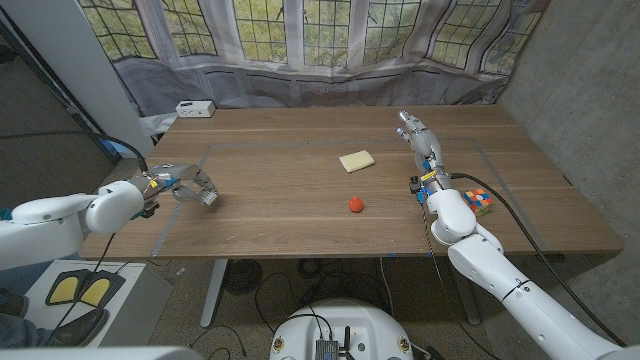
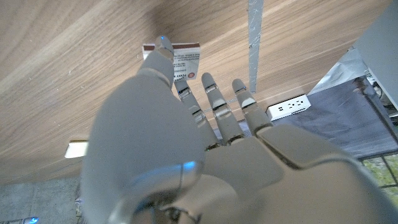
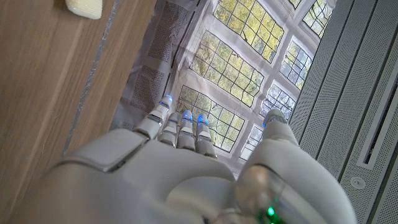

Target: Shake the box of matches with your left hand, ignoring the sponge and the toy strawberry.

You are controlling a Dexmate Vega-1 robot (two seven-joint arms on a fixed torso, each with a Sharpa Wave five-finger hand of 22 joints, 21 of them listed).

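The box of matches (image 2: 186,60), white with a red edge and small print, is held above the wooden table (image 1: 280,215). My left hand (image 1: 187,187) holds it near the table's left side, pinched at its edge between thumb and fingers. In the head view the box shows at the hand's fingertips. The yellow sponge (image 1: 356,160) and the red toy strawberry (image 1: 356,204) lie mid-table. My right hand (image 1: 420,147) stands on the right side, fingers extended, holding nothing.
A colourful puzzle cube (image 1: 481,201) sits beside my right forearm. A white power strip (image 1: 194,109) lies at the table's far left corner. Grey tape lines (image 1: 300,147) mark the tabletop. Curtains and windows stand behind the table.
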